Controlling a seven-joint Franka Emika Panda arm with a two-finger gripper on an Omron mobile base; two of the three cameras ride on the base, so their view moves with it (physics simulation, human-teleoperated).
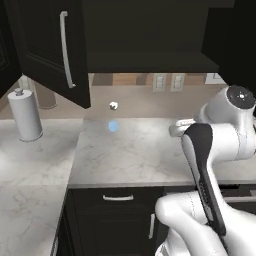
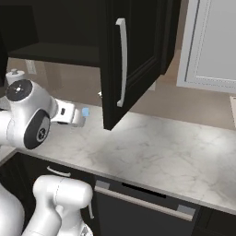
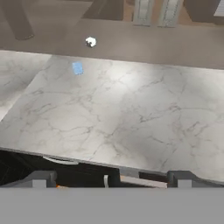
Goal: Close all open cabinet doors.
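Arm folded, elbow high, forearm level over the marble surface (image 1: 125,155); hand looks down across it toward the back wall. Pincer (image 3: 111,178): two dark tips set wide apart, holding nothing. Hand itself is visible in the base views. Upper cabinet doors stand open over the surface: left door (image 1: 52,47) and right door (image 2: 129,55), both black with silver bar handles, tops cut off. Paper towel roll (image 1: 23,115) stands near the back left corner.

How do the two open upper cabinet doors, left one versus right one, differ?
The left door hangs by the paper towel roll and swings out leftward. The right door hangs over the open marble counter, nearer the window, swinging rightward. Both are matte black with vertical silver bar handles, and both stand open.
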